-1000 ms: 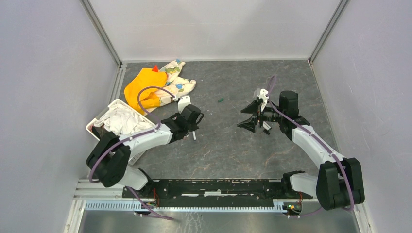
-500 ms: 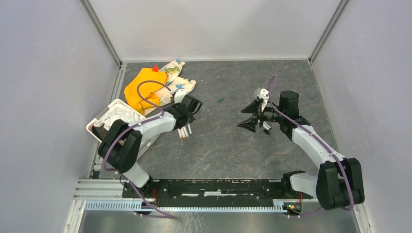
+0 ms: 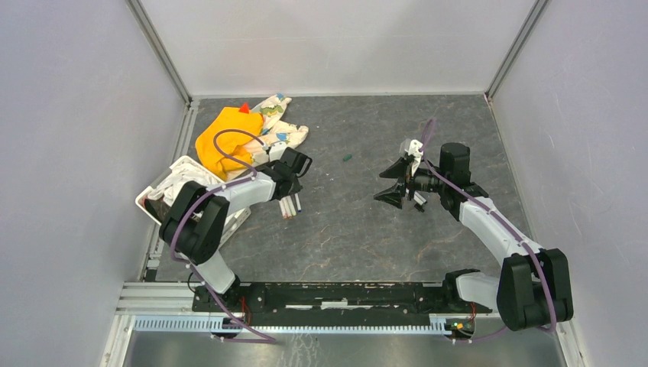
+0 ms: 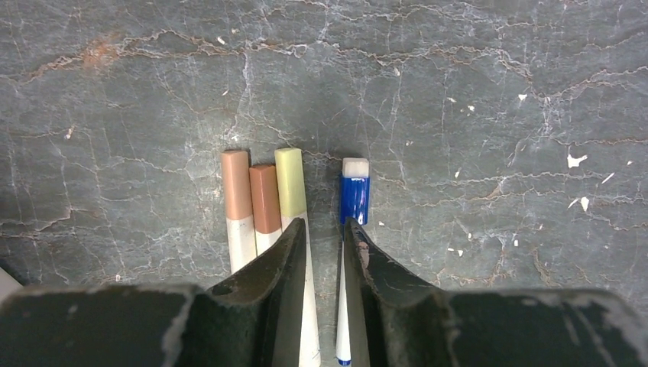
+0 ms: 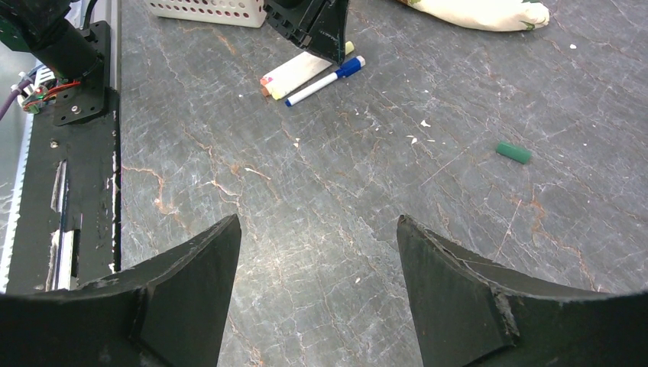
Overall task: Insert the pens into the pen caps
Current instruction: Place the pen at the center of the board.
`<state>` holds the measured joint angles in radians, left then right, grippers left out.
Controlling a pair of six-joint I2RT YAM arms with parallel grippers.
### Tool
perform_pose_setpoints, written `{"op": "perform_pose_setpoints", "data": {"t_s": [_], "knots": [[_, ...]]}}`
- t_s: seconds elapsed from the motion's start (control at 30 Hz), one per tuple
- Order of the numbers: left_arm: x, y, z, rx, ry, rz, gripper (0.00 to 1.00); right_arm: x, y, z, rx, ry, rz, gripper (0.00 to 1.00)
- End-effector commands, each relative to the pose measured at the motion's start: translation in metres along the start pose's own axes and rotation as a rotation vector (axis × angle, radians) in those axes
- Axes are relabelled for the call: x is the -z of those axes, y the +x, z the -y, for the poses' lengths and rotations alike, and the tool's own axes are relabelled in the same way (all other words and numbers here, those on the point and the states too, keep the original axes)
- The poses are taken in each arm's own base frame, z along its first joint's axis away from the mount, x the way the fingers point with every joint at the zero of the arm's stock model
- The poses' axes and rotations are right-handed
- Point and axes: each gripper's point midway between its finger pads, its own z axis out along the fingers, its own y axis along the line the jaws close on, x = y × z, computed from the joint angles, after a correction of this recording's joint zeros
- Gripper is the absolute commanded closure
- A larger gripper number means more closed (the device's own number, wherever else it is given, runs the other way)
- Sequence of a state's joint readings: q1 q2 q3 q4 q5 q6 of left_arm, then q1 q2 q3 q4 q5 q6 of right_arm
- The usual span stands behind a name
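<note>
Four pens (image 3: 289, 205) lie flat on the table (image 3: 367, 237), bunched at the left gripper (image 4: 324, 227).

Three are side by side and touching, caps pointing away from the wrist camera: pink-capped pen (image 4: 236, 187), brown-capped pen (image 4: 264, 200), yellow-capped pen (image 4: 290, 183).

Just to the right in that view, across a thin strip of table, is the blue-capped pen (image 4: 355, 200). Its cap is on and has a white end. The thin white barrel runs back into the slot between the fingers, with a blue tip at the bottom edge of the view.

Left jaws are narrow, but the slot is wider than that barrel. The barrel lies along the inner face of one finger, and the yellow-capped pen's barrel passes under the other. The fingertips are low at the pens; can't tell if they touch the table.

A loose green cap (image 5: 513, 152) lies alone on the table, well apart from the pens. In the top view it sits between the two arms, toward the back wall.

Right gripper (image 5: 317, 222) is spread wide with nothing between the fingers. It is held above the table, well apart from the pens and cap.

White basket (image 5: 200, 11) sits beside the left arm with a white cloth (image 3: 179, 177) in it. Behind it, the orange cloth (image 3: 225, 138) and patterned cloth (image 3: 281, 126) touch each other near the back-left corner.
</note>
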<state>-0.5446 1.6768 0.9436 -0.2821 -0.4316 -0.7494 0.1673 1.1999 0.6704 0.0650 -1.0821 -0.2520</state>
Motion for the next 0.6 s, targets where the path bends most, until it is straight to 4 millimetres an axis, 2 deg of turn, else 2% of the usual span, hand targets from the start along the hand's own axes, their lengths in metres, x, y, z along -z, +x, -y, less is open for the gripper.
{"op": "perform_pose_setpoints", "data": {"t_s": [0.0, 0.17, 0.33, 0.57], "knots": [[0.004, -0.018, 0.012, 0.054, 0.035, 0.031, 0.68, 0.001, -0.017, 0.006, 0.052, 0.003, 0.024, 0.2], [0.019, -0.027, 0.019, 0.077, 0.092, 0.049, 0.67, 0.003, -0.017, 0.007, 0.061, 0.011, 0.021, 0.2], [0.037, -0.032, 0.036, 0.082, 0.226, 0.056, 0.62, 0.006, -0.017, 0.013, 0.086, 0.038, 0.007, 0.2], [0.062, -0.018, 0.07, 0.026, 0.509, 0.023, 0.52, 0.011, -0.018, 0.023, 0.138, 0.088, -0.012, 0.2]]}}
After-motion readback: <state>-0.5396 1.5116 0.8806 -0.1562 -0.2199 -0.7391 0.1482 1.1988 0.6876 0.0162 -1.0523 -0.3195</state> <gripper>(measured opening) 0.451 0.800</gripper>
